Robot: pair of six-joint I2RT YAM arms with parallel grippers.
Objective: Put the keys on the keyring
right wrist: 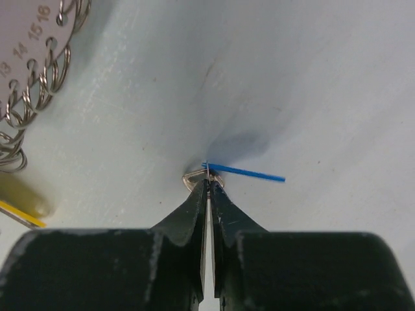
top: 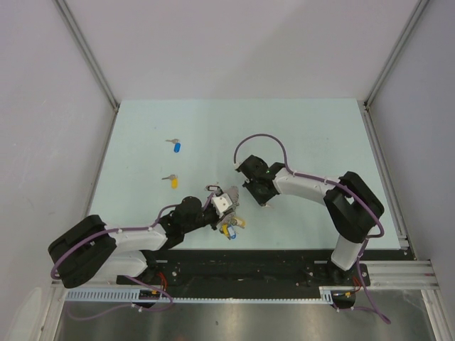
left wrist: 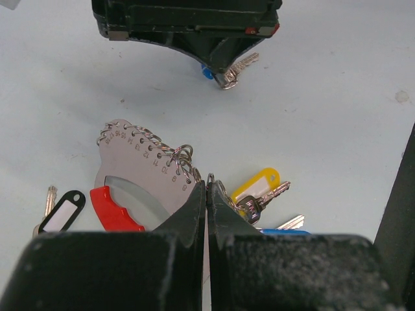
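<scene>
Your left gripper (left wrist: 207, 183) is pinched shut on the silver edge of the keyring (left wrist: 146, 165). Just beyond it, your right gripper (right wrist: 207, 181) is clamped tight on a blue key (right wrist: 246, 172). Only the overhead view shows a loose blue-headed key (top: 175, 147) and a yellow-headed key (top: 172, 180) lying farther left.

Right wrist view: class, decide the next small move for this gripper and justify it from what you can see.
Probably carry the blue key across toward the keyring. The right gripper is shut on that key, and the left gripper is shut on the keyring's edge beside its wire loops. Key and keyring are apart, so closing that gap looks like the next step.
</scene>
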